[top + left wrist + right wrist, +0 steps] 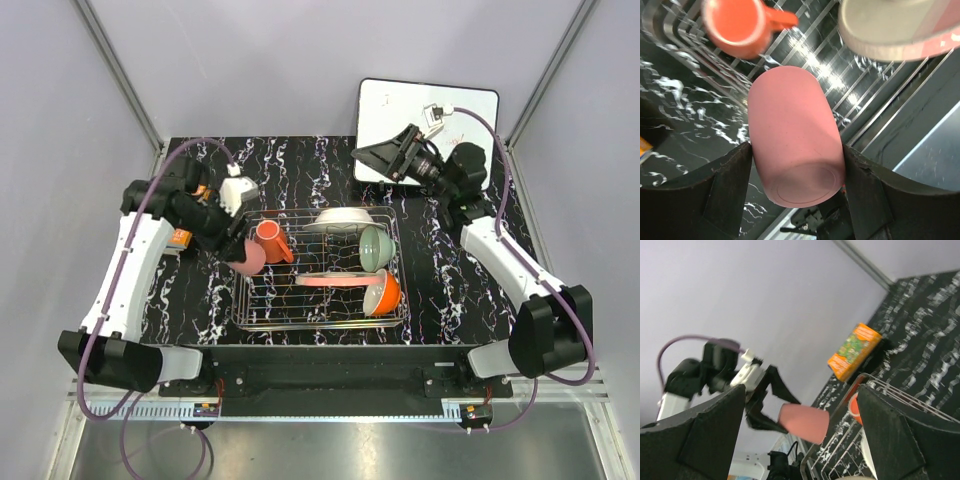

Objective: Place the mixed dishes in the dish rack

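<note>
My left gripper (240, 250) is shut on the small pink cup (248, 259), holding it by its base above the left rim of the silver wire dish rack (320, 325). In the left wrist view the cup (795, 135) sits between both fingers (727, 185). The orange-red mug (268, 241) lies in the rack beside it. The white plate (345, 216), pale green bowl (375, 246), orange bowl (383, 292) and pink-and-cream plate (335, 281) are in the rack. My right gripper (385, 160) is open and empty, raised at the far right, pointing level to the left.
A whiteboard (425, 130) lies at the far right behind the right gripper. The green-orange book (854, 351) lies left of the rack, partly hidden under the left arm (130, 260). Grey walls enclose the black marbled table (450, 290).
</note>
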`<state>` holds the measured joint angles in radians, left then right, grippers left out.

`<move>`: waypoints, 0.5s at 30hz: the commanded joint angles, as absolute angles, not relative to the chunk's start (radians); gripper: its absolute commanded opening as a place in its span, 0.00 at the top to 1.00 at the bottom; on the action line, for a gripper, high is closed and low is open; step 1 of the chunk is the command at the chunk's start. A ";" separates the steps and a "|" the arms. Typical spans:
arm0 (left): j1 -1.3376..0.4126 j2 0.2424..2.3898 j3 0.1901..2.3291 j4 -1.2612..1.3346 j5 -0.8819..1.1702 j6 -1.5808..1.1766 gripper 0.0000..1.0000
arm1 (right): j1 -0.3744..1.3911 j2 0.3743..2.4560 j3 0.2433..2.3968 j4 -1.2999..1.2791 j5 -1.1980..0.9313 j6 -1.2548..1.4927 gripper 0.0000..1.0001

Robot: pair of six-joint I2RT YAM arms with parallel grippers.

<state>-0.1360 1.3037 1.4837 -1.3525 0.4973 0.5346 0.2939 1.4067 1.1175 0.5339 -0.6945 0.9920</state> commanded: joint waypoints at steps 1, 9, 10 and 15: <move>-0.225 1.276 1.384 -1.349 0.375 0.534 1.00 | 0.296 1.391 1.065 0.391 -0.558 0.910 0.00; -0.368 1.307 1.252 -1.217 0.298 0.460 1.00 | 0.296 1.310 1.019 0.236 -0.411 0.807 0.00; -0.376 1.313 1.252 -1.192 0.288 0.453 1.00 | 0.296 1.304 1.014 0.230 -0.407 0.792 0.00; -0.397 1.376 1.252 -1.143 0.281 0.436 1.00 | 0.296 1.255 0.983 0.192 -0.364 0.758 0.00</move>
